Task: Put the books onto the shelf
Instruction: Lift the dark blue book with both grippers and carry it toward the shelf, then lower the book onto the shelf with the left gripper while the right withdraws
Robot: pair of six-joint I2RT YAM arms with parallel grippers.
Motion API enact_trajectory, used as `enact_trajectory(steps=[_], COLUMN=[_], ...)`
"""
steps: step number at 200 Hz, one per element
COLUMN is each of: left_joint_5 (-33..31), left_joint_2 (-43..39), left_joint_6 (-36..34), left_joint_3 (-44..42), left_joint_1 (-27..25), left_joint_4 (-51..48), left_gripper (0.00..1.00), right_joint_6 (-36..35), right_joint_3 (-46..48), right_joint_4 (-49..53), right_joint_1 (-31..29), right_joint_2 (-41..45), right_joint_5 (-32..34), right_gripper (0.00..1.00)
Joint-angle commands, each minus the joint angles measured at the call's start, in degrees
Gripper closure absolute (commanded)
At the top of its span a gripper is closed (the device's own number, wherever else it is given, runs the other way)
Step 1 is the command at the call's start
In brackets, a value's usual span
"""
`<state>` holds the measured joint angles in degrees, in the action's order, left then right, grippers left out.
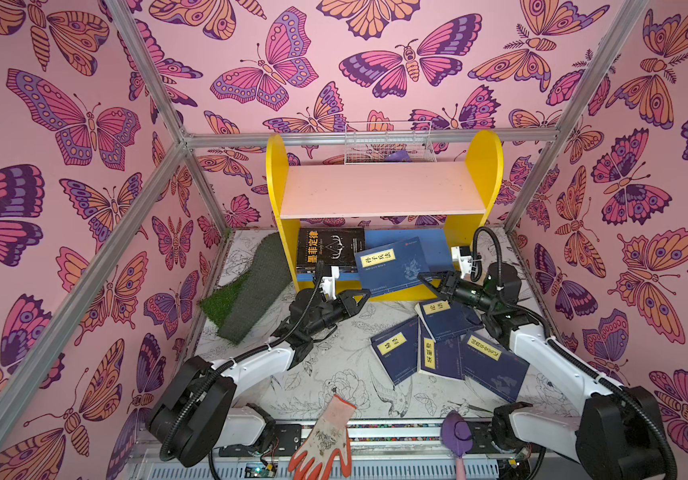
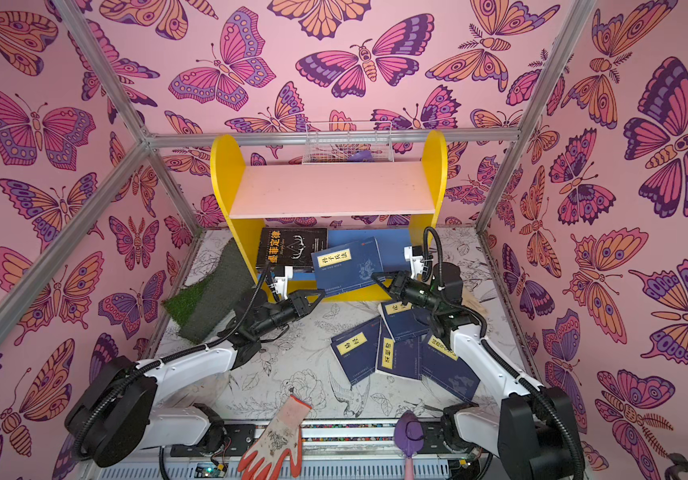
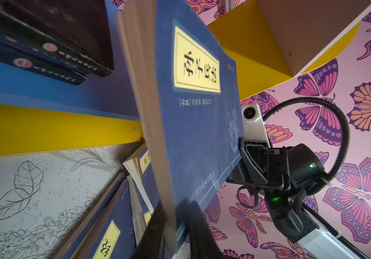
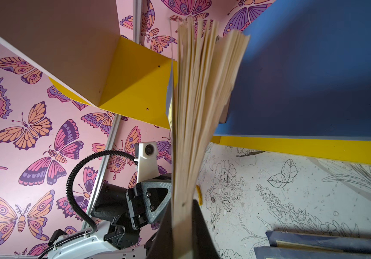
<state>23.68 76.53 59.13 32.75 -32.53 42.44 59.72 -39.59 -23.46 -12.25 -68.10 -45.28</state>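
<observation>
On the shelf (image 1: 379, 189) I see dark books (image 1: 329, 249); left pincer (image 1: 367, 294), right pincer (image 1: 422, 276) clamp one blue book (image 1: 392, 268); four loose books (image 1: 400, 361) pending.

I am seeing the navy book (image 3: 193, 139) showing a matt card cover and cream, rough-edged paper pages. My left end effector (image 3: 176, 231) and right end effector (image 4: 183, 226) are looking like matt black plastic. The shelf (image 1: 379, 187) is showing smooth painted wood, the tabletop (image 1: 342, 361) a matt printed sheet, the turf strip (image 1: 250, 291) rough fibres.
</observation>
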Motion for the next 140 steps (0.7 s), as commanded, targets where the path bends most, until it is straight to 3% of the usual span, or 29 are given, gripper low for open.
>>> enact_trajectory(steps=[1, 8, 37, 45, 58, 74, 100, 140], left_joint_5=[0.7, 0.3, -3.2, -4.4, -6.2, -8.9, -12.4, -10.1], left_joint_2=[0.8, 0.9, 1.8, 2.3, 3.5, 5.7, 9.9, 19.8], left_joint_6=[-1.5, -1.8, -4.6, -5.6, -6.9, -7.4, -7.6, -9.0], left_joint_3=[1.9, 2.3, 4.6, 6.0, 8.3, 11.0, 16.1, 27.8], left_joint_1=[-0.5, -0.7, -2.8, -3.5, -4.5, -5.0, -5.0, -5.1], left_joint_4=[2.1, 1.3, -3.2, -3.9, -4.6, -4.4, -4.3, -8.8], left_gripper=[0.94, 1.0, 1.0, 1.0, 1.0, 1.0, 1.0, 1.0], right_joint_6=[-3.0, -5.0, -12.1, -13.3, -15.3, -16.8, -16.3, -16.1], right_joint_3=[-0.4, -0.9, -3.4, -4.2, -5.5, -6.7, -6.0, -4.0], right_joint_4=[1.2, 4.3, 14.9, 17.8, 22.6, 30.8, 43.4, 49.1], right_joint_1=[-0.4, -0.4, -0.4, -0.4, -0.4, -0.3, 0.9, 4.4], right_joint_2=[1.4, 1.8, 3.0, 3.4, 4.6, 6.7, 11.5, 15.4], right_joint_5=[-0.7, 0.3, 4.8, 7.2, 12.6, 23.2, 42.6, 45.1], right_gripper=[1.0, 1.0, 0.97, 0.88, 0.62, 0.49, 0.46, 0.46])
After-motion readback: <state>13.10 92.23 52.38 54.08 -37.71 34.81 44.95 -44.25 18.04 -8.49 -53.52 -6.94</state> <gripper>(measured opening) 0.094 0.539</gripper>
